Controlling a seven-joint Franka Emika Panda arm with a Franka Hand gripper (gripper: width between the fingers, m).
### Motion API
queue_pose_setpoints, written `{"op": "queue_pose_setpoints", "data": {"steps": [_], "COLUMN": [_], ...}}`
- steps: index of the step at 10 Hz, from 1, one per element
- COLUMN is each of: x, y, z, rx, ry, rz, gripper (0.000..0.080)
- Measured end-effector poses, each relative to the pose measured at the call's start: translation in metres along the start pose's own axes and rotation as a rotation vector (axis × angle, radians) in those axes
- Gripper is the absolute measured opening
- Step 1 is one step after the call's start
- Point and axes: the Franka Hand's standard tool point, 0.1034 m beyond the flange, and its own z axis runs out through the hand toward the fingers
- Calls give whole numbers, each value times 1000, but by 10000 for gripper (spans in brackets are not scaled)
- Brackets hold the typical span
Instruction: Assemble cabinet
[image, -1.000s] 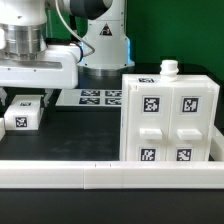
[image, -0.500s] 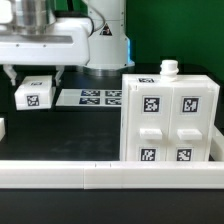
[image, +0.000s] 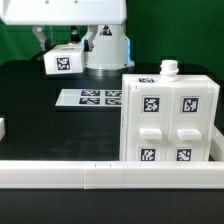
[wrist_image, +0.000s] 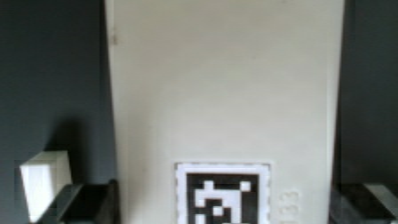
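Observation:
The cabinet, a big white box with several tags on its front and a small knob on top, stands at the exterior view's right. My gripper is high at the upper left, shut on a small white block with a tag on its front and another on its top, lifted well above the table. In the wrist view the held white block fills the middle, its top tag between my dark fingers.
The marker board lies flat on the black table left of the cabinet. A white rail runs along the front edge. A small white piece shows at the left edge. The robot base stands at the back.
My gripper has risen from table height at the left and moved right, carrying the small white block up with it.

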Motion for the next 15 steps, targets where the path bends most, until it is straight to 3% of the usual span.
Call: {"op": "queue_pose_setpoints", "data": {"steps": [1, 2, 7, 9, 13, 15], "x": [16, 20, 17, 25, 60, 78], "y": [-15, -14, -14, -34, -86, -120], "z": [-15, -13, -9, -18, -43, -40], "rx": [-3, -7, -8, -8, -16, -35], "ry": [-1, 15, 6, 6, 18, 5], "rz": [8, -21, -21, -14, 40, 112], "gripper": [557, 557, 557, 557, 557, 557]}}
